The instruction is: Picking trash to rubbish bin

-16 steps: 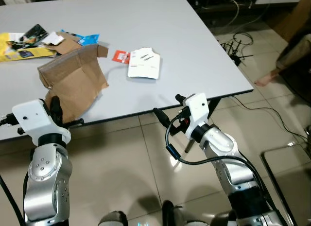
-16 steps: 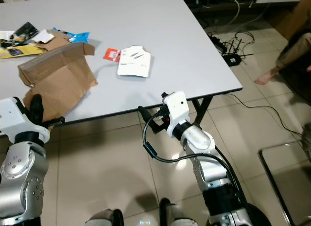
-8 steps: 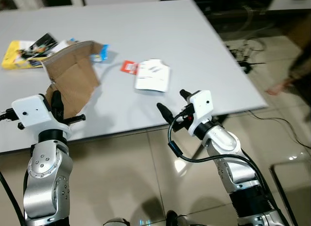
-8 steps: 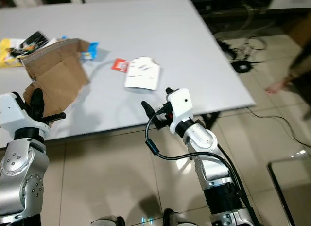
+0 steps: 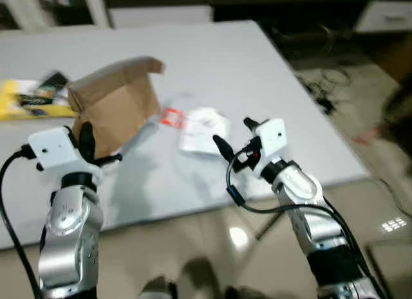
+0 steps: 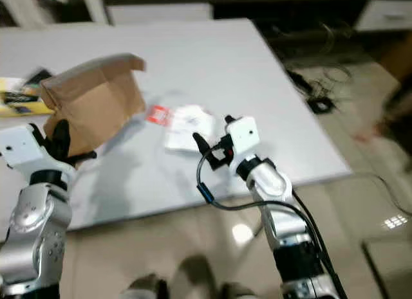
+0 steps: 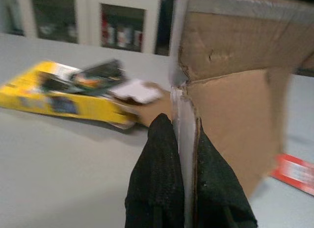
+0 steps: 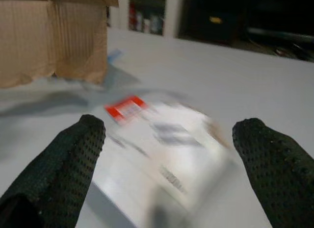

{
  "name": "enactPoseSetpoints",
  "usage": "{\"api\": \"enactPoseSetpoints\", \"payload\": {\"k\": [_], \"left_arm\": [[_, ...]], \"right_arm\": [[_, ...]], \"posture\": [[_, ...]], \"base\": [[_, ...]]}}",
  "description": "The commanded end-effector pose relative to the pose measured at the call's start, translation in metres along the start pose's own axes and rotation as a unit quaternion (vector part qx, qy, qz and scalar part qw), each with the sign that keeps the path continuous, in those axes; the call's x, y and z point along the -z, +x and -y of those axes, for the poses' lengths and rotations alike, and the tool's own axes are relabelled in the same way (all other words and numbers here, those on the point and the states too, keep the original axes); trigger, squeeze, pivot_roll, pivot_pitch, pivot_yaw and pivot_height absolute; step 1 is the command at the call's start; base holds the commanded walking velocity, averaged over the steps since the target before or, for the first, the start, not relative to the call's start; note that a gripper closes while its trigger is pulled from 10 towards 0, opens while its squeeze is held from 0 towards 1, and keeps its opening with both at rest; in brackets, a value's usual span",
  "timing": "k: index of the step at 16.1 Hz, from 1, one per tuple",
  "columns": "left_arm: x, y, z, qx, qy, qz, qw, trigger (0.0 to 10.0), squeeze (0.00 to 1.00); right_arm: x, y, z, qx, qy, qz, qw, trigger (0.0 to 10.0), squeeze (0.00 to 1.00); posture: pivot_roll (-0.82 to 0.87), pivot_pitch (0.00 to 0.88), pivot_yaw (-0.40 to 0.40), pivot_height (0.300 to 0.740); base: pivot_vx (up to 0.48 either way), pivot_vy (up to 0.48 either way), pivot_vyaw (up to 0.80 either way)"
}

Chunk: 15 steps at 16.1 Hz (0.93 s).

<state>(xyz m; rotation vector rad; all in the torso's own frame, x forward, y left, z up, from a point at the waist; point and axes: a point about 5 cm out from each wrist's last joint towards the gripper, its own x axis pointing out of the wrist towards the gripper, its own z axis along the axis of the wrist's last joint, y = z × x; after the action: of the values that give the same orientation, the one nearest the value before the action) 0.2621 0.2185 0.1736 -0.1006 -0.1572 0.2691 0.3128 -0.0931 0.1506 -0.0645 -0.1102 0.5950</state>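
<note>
Left wrist view: left gripper jaws pinch cardboard; right wrist view: right gripper jaws wide before white packet.

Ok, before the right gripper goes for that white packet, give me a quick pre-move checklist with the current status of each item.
1. Left gripper clamped on the cardboard piece: ok.
2. Cardboard lifted off the table: ok.
3. Right gripper open: ok, fingers spread wide.
4. Right gripper lined up with the white packet: ok, the packet lies between the fingers ahead.
5. Packet lying flat and free: cannot tell, the views are blurred.
6. Rubbish bin located: cannot tell.
</note>
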Motion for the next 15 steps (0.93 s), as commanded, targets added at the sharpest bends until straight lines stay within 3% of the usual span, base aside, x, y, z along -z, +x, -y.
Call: {"api": "enactPoseSetpoints", "payload": {"k": [1, 6, 7, 8, 9, 10, 12, 15], "left_arm": [[0.003, -0.002, -0.005, -0.013, -0.001, -0.009, 1.000, 10.0, 0.00], [0.004, -0.002, 0.001, -0.010, -0.005, -0.010, 1.000, 10.0, 0.00], [0.007, -0.004, 0.001, -0.009, -0.006, -0.018, 1.000, 10.0, 0.00], [0.010, -0.006, 0.002, -0.008, -0.006, -0.027, 1.000, 10.0, 0.00], [0.011, -0.006, 0.002, -0.008, -0.007, -0.028, 1.000, 10.0, 0.00], [0.012, -0.009, 0.004, -0.006, -0.006, -0.032, 0.999, 10.0, 0.00], [0.013, -0.014, 0.007, -0.004, -0.001, -0.037, 0.999, 10.0, 0.00], [0.016, -0.021, 0.000, -0.013, 0.021, -0.051, 0.998, 10.0, 0.00]], "right_arm": [[0.000, 0.001, -0.004, -0.007, -0.007, -0.001, 1.000, 10.0, 1.00], [0.005, 0.001, -0.001, -0.001, -0.016, -0.024, 1.000, 10.0, 1.00], [0.006, 0.001, 0.000, -0.003, -0.015, -0.033, 0.999, 10.0, 0.96], [0.010, 0.001, 0.000, -0.007, -0.023, -0.048, 0.999, 10.0, 0.73], [0.010, 0.001, 0.000, -0.007, -0.024, -0.050, 0.998, 10.0, 0.73], [0.013, -0.001, 0.002, -0.009, -0.035, -0.065, 0.997, 10.0, 0.41], [0.015, -0.006, 0.004, -0.027, -0.060, -0.098, 0.993, 10.0, 0.19], [0.021, -0.012, 0.002, -0.049, -0.070, -0.128, 0.988, 10.0, 0.15]], "posture": [[-0.03, 0.167, -0.009, 0.740], [-0.03, 0.167, -0.009, 0.740], [-0.03, 0.167, -0.009, 0.740], [-0.03, 0.167, -0.009, 0.740], [-0.03, 0.167, -0.009, 0.740], [-0.03, 0.169, -0.010, 0.740], [-0.03, 0.169, -0.006, 0.740], [-0.02, 0.165, 0.002, 0.740]], "base": [[0.000, 0.000, 0.00], [0.000, 0.000, 0.00], [0.000, 0.000, 0.00], [0.000, 0.000, 0.00], [0.000, 0.000, 0.00], [0.000, 0.000, 0.00], [0.000, 0.000, 0.00], [0.000, 0.000, 0.00]]}}
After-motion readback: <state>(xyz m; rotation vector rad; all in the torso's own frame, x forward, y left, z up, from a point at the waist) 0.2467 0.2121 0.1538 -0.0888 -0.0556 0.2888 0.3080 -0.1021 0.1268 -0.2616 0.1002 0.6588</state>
